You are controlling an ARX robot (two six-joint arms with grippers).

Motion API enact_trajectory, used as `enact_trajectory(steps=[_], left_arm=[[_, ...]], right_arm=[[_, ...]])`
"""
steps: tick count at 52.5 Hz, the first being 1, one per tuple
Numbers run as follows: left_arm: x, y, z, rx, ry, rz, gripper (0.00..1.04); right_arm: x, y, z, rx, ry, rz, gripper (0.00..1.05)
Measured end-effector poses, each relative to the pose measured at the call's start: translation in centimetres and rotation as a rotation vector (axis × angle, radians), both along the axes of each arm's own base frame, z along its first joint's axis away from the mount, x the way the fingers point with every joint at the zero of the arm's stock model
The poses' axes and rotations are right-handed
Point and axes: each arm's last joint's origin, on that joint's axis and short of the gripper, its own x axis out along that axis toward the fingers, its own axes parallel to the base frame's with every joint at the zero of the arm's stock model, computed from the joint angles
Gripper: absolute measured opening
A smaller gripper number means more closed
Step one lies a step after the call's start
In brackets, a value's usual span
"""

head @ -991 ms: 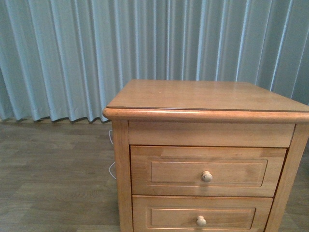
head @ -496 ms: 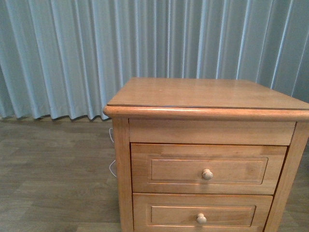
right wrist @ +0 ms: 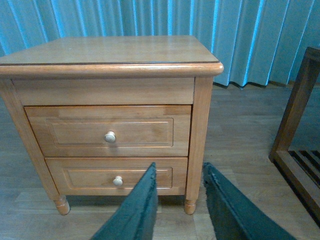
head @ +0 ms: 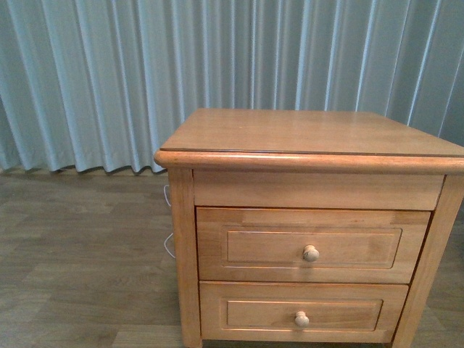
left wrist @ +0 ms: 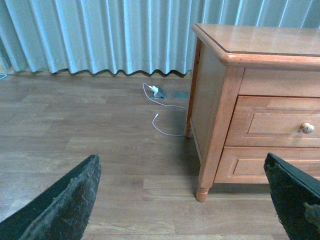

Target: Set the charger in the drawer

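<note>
The honey-brown nightstand (head: pixel 304 134) stands in front of me. Its taller upper drawer (head: pixel 261 246) is closed, with a round pale knob (head: pixel 310 253). The drawer also shows in the left wrist view (left wrist: pixel 272 125) and the right wrist view (right wrist: pixel 75 131). No white plug block with a black cable shows in any view. My left gripper (left wrist: pixel 181 160) is open and empty above the floor, left of the nightstand. My right gripper (right wrist: pixel 180 167) is open and empty, low in front of the nightstand's right front leg (right wrist: pixel 190 202).
The shorter lower drawer (head: pixel 254 313) is closed. A white plug (left wrist: pixel 155 90) with a thin white cable (left wrist: pixel 167 131) lies on the wooden floor by the nightstand's left side. Pale curtains (head: pixel 109 80) hang behind. A dark wooden frame (right wrist: pixel 297 145) stands to the right.
The nightstand has shifted up in the front view, and the bottom edge of the lower drawer now shows. Both drawers stay closed.
</note>
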Motion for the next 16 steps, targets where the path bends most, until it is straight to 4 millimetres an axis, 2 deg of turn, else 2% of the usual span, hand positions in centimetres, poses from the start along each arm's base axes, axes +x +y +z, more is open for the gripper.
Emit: enact_trajectory(steps=[16], left_arm=[[0.00, 0.00, 0.00, 0.000, 0.000, 0.000, 0.99]], right_arm=[[0.00, 0.00, 0.00, 0.000, 0.000, 0.000, 0.90]])
